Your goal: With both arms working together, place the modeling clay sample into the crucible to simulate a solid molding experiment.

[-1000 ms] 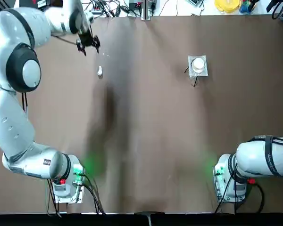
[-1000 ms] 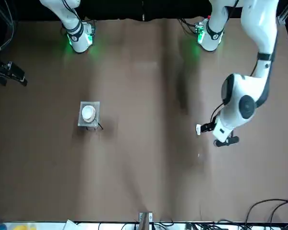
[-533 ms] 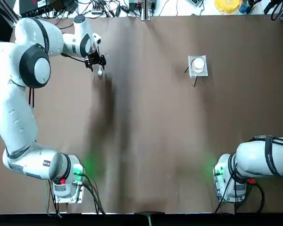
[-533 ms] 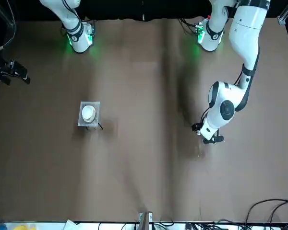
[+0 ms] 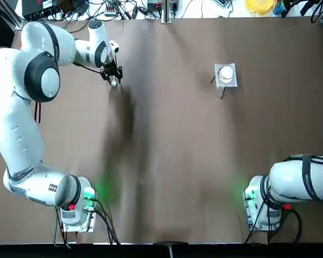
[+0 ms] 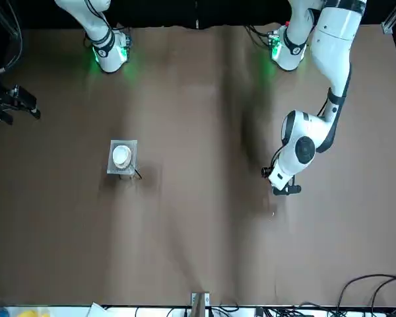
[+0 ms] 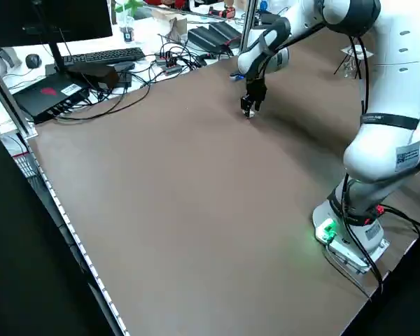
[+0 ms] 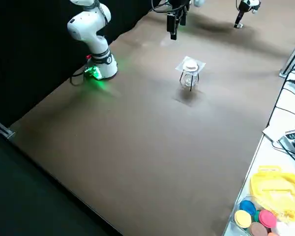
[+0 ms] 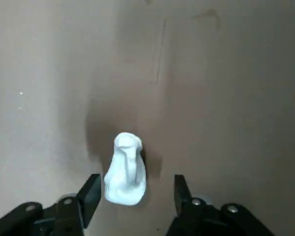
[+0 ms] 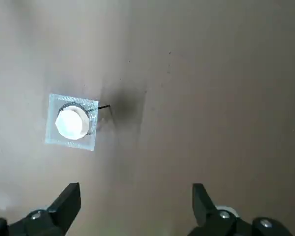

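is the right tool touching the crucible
Apart: the right wrist view shows bare table between the crucible and both fingers of the right tool.

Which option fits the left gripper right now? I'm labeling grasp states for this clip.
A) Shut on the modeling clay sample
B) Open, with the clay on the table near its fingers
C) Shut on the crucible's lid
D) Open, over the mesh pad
B: the left gripper's fingers stand wide apart, and the modeling clay sample shows between them, touched by neither.
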`<action>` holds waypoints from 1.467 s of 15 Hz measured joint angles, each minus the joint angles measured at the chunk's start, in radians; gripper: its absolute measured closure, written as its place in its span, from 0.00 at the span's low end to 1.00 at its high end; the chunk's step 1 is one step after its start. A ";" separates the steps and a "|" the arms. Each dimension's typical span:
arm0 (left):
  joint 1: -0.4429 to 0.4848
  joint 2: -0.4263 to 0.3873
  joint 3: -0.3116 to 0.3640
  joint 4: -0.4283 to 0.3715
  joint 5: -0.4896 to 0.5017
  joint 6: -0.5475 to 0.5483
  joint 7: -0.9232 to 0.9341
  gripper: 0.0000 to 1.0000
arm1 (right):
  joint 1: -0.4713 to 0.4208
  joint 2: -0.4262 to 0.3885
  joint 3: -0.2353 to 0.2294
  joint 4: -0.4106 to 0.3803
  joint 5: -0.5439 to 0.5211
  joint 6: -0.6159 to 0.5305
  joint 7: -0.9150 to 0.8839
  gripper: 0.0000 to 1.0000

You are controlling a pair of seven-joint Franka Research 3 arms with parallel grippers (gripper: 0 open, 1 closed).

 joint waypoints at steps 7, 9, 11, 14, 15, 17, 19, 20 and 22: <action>0.002 0.013 0.001 -0.001 0.000 -0.001 0.000 0.40 | 0.011 0.000 0.017 0.000 0.000 -0.045 0.128 0.00; 0.003 0.014 0.002 -0.001 0.000 -0.001 0.000 0.45 | 0.012 0.000 0.017 0.000 0.000 -0.061 0.131 0.00; 0.004 0.014 0.002 -0.001 0.000 -0.001 0.000 0.56 | 0.014 0.000 0.018 0.000 0.000 -0.078 0.131 0.00; 0.004 0.014 0.003 -0.001 0.000 -0.001 -0.002 0.60 | 0.022 -0.003 0.021 -0.005 0.000 -0.093 0.131 0.00; 0.005 0.014 0.003 -0.001 0.000 -0.001 -0.003 0.63 | 0.025 -0.005 0.022 -0.010 0.000 -0.095 0.132 0.00; 0.007 0.013 0.003 0.001 0.000 0.000 -0.004 0.65 | 0.032 -0.011 0.022 -0.020 0.000 -0.095 0.132 0.00; 0.007 0.013 0.003 0.003 0.000 -0.001 -0.005 0.69 | 0.038 -0.017 0.022 -0.026 0.000 -0.095 0.133 0.00; 0.008 0.013 0.003 0.004 0.000 -0.001 -0.006 0.71 | 0.038 -0.018 0.022 -0.026 0.000 -0.095 0.133 0.00; 0.012 0.011 0.003 0.011 0.000 0.000 -0.008 0.71 | 0.039 -0.019 0.022 -0.026 0.000 -0.095 0.133 0.00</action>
